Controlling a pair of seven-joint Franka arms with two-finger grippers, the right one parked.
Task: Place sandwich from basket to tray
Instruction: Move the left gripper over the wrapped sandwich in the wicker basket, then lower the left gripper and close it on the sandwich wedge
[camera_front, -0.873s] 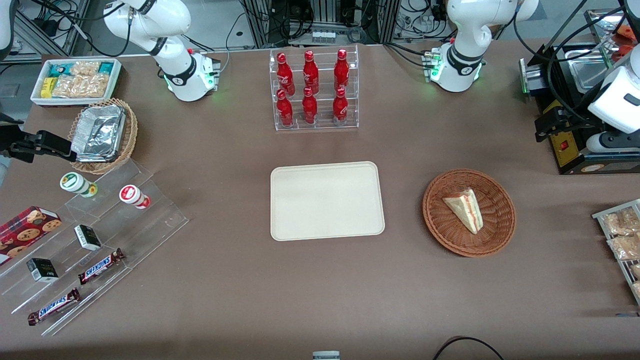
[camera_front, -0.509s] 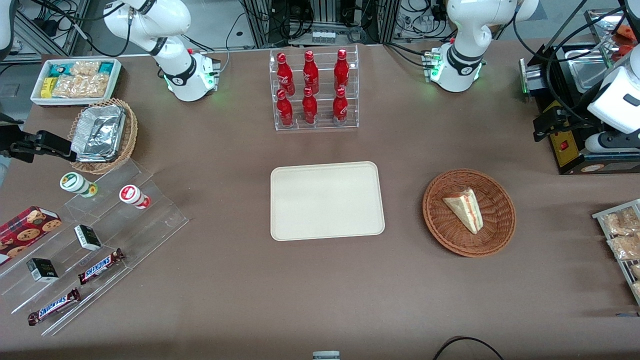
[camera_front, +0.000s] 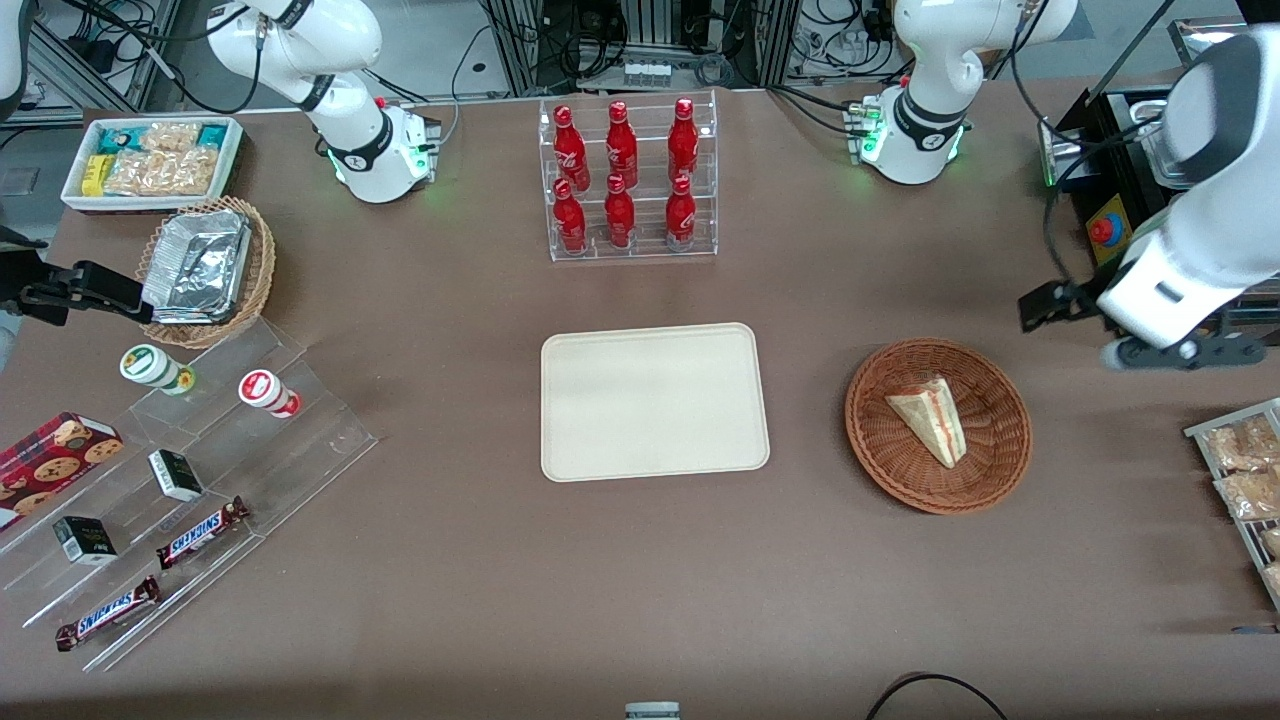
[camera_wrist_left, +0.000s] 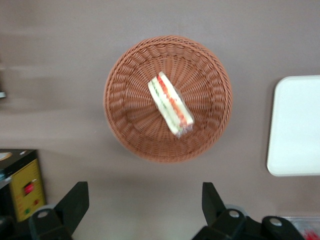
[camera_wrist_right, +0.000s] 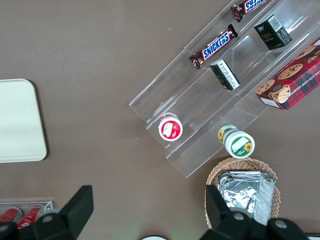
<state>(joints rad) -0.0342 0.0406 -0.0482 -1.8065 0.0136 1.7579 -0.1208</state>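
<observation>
Moved: since the earlier frames the left arm has swung out over the table toward the basket; sandwich, basket and tray lie as before.
Tray (camera_front: 655, 401): flat on the brown table (camera_front: 640, 580), mid-table, bare, nearer the front camera than the rack of red bottles (camera_front: 625, 180).
Basket (camera_front: 985, 470): on the table beside the tray, toward the working arm's end, apart from it.
Sandwich (camera_front: 929, 416): lying in the basket, striped cut edge showing in the wrist view (camera_wrist_left: 170, 103).
Gripper (camera_wrist_left: 145, 207): held high above the table just beside the basket, fingers (camera_wrist_left: 75, 201) spread wide apart, holding nothing, touching nothing.
</observation>
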